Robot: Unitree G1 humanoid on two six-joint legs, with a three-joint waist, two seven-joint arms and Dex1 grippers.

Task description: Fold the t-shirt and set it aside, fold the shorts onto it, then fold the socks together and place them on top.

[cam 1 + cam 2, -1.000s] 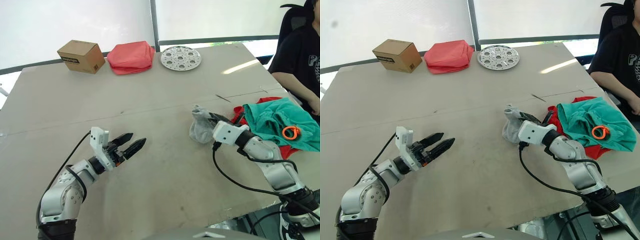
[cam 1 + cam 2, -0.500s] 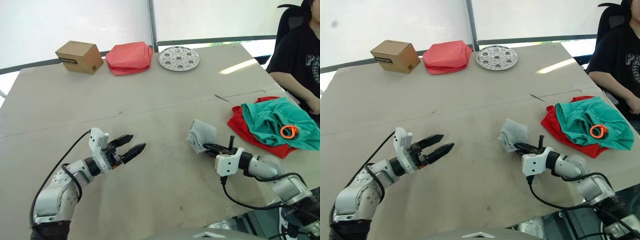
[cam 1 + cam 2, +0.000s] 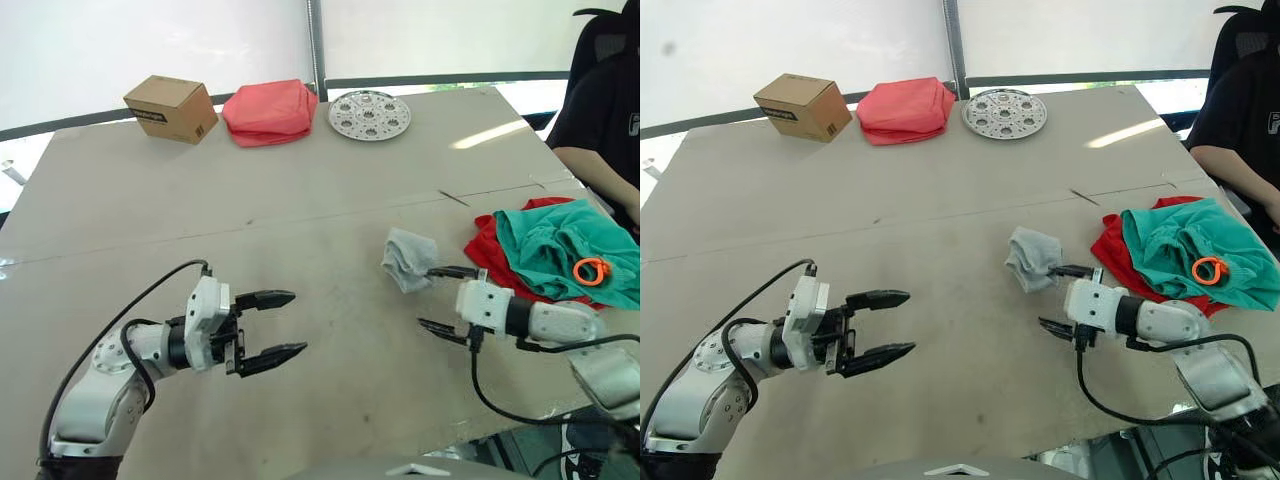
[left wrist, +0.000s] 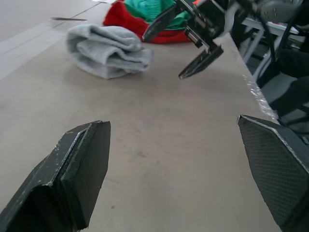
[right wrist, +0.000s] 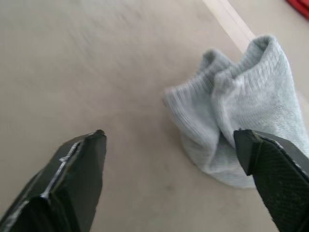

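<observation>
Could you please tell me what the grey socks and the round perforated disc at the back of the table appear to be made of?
The socks look like soft knitted fabric, matte: fine ribbing shows along the cuffs and they slump in loose folds. The disc looks like metal, silvery with a dull sheen and clean round holes, though light plastic cannot be ruled out.

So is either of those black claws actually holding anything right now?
No, nothing is held. The right end effector is open beside the socks, which lie on the table, and the left end effector is open over bare tabletop.
</observation>
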